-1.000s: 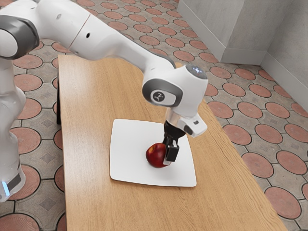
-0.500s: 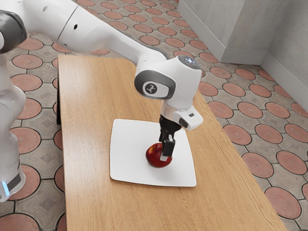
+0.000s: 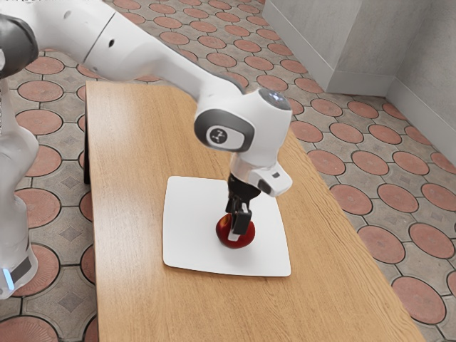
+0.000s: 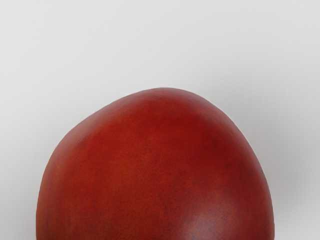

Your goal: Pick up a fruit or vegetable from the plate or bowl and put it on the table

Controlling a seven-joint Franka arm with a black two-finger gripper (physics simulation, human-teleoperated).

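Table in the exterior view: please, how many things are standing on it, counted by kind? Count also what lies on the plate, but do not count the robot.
Apple: 1
Square white plate: 1
Total: 2

plain room, its exact kind unclear: grey walls (image 3: 367, 43) with skirting (image 3: 356, 84), round red floor tiles (image 3: 381, 244) and a wooden table (image 3: 132, 214)

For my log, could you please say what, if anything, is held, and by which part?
It cannot be told whether the pincer, down at the red fruit, holds it.
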